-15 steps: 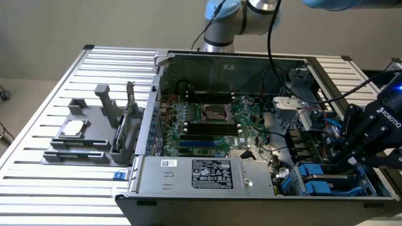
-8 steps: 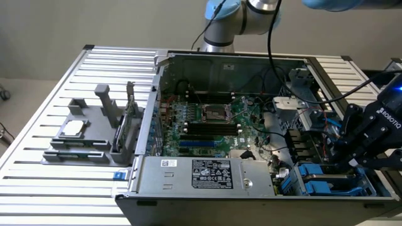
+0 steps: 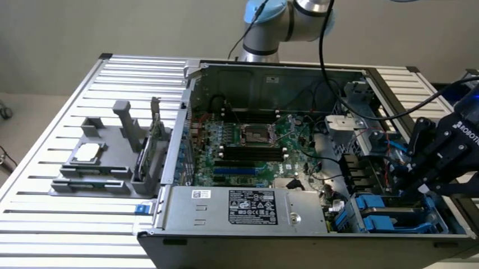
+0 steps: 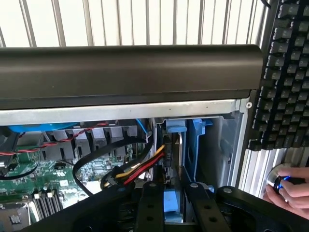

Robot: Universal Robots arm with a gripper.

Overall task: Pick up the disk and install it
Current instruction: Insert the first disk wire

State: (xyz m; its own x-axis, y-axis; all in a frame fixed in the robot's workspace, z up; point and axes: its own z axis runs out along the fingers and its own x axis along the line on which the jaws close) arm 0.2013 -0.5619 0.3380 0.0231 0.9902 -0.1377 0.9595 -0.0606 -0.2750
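- Our pincer [image 3: 419,182] hangs low inside the open computer case [image 3: 262,73], over the drive bays at the exterior view's right, since that's where the drive mounts.
- The disk [image 3: 393,216] sits in its blue carrier in the bay by the case's front corner; it looks seated, though we can't confirm.
- In the wrist view the pincer [image 4: 171,191] straddles the blue carrier's edge; we can't tell whether it's gripping or loosened.
- The case lies on its side on the slatted counter [image 3: 45,168], giving access from above.
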